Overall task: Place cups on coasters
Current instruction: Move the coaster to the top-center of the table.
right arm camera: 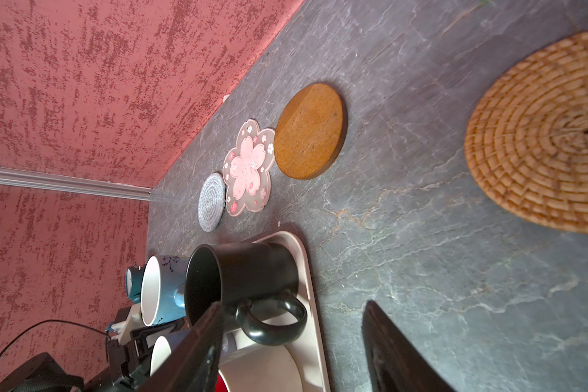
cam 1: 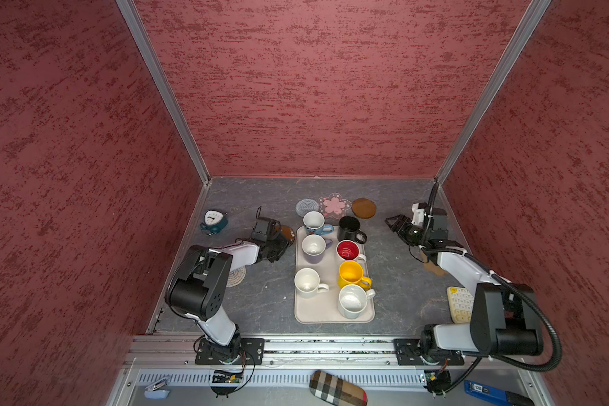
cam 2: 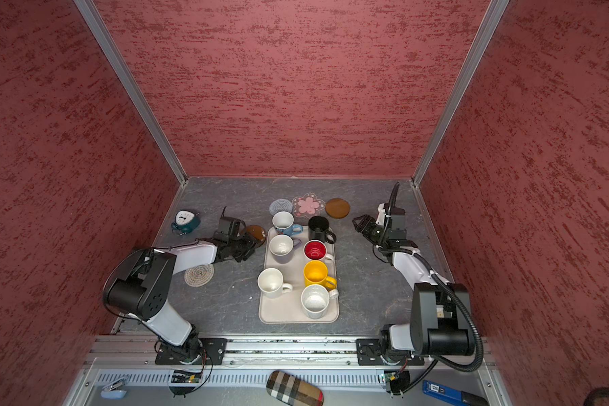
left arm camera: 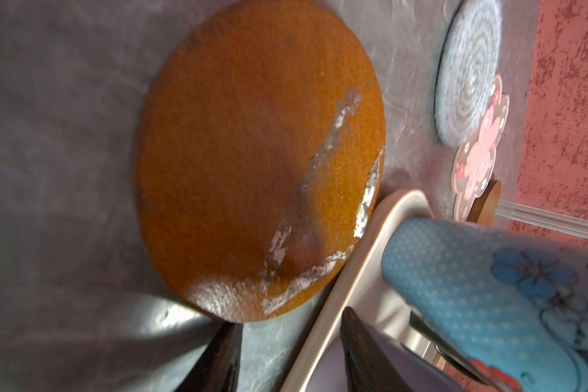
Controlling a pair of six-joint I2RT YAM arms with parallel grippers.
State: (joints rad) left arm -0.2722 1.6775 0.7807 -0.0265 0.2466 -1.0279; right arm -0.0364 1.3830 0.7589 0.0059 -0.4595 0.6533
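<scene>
All seven cups stand upright on the beige tray (cam 1: 319,314), none on a coaster. The blue-based mug (cam 1: 313,223) and the black mug (cam 1: 349,228) are at its far end. Behind them come the lavender mug (cam 1: 313,247) beside the red-lined mug (cam 1: 348,250), then the yellow mug (cam 1: 350,273). Nearest the robot are a plain white mug (cam 1: 307,283) and a second white mug (cam 1: 353,301). Just past the tray's far end three coasters lie close together in a row on the grey tabletop (cam 1: 261,305): a pale spiral disc (cam 1: 306,207), the pink flower coaster (cam 1: 334,205) and a brown disc (cam 1: 363,208). A scuffed brown disc (left arm camera: 258,169) lies just beside the tray's far left corner. Another spiral disc (cam 2: 199,275) lies partly under the left forearm, and the wicker disc (right arm camera: 540,146) lies well off to the tray's right. The left tool (left arm camera: 287,325) hangs low at that far left corner with its fingers apart and nothing clamped; one finger is over the tabletop by the scuffed disc, the other on the tray's side of the rim next to the lavender mug. The right tool (cam 1: 391,225) hovers right of the black mug, fingers apart and empty, with the mug's handle turned toward it. A teal alarm clock (cam 1: 213,221) sits near the left wall, a pale yellow mould (cam 1: 458,304) shows partly behind the right arm, and a plaid case (cam 1: 338,388) lies on the front ledge.
</scene>
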